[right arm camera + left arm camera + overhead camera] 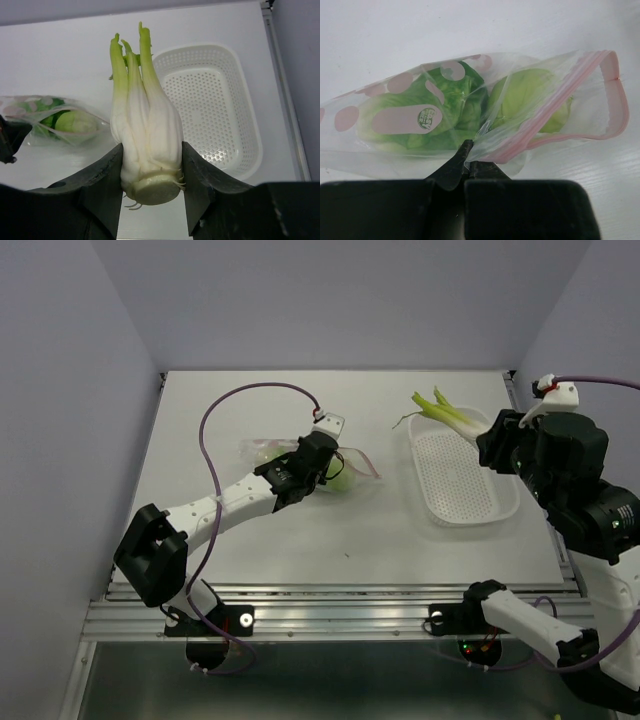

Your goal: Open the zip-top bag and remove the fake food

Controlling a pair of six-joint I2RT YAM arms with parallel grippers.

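Observation:
The clear zip-top bag (470, 107) with a pink zipper strip lies on the white table, mouth open to the right. It also shows in the top view (350, 465) and the right wrist view (55, 122). Inside lie a pale green round ball (530, 97) and dark green leafy pieces (455, 97). My left gripper (468, 156) is shut on the bag's near plastic edge. My right gripper (152, 175) is shut on a white-and-green toy leek bunch (145, 125), held above the table beside the white basket (500, 510). The leek's green tips show in the top view (440, 408).
The white perforated basket (240, 90) stands at the right of the table, with nothing in it. The table's right rail runs just beyond it. Grey walls close the back and sides.

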